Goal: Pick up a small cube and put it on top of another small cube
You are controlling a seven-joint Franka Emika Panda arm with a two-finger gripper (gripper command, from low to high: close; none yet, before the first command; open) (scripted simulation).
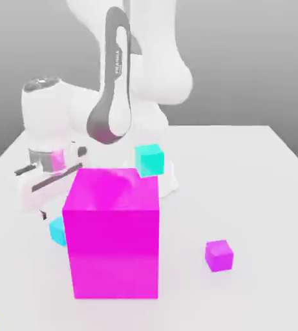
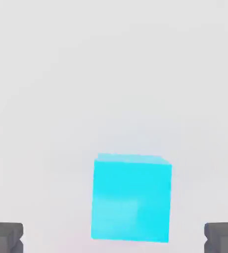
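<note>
White table [image 1: 267,194], tool [image 2: 114,239] wide open, empty, small cyan cube [image 2: 131,198] between its fingertips [image 2: 5,237], untouched.

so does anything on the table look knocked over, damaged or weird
Nothing stands out. The big magenta cube, small magenta cube and small sky-blue cube all sit flat and intact on the white table, with the greener turquoise cube on top of the big one.

We see bright, even, diffuse light on the matte white table [image 1: 261,194], with faint shadows under the big glossy-free magenta cube [image 1: 112,242] and the small magenta cube [image 1: 219,255]. The magenta top face carries a soft pale sheen. The hand view looks washed out; the small sky-blue cube [image 2: 131,198] perhaps casts almost no shadow.
</note>
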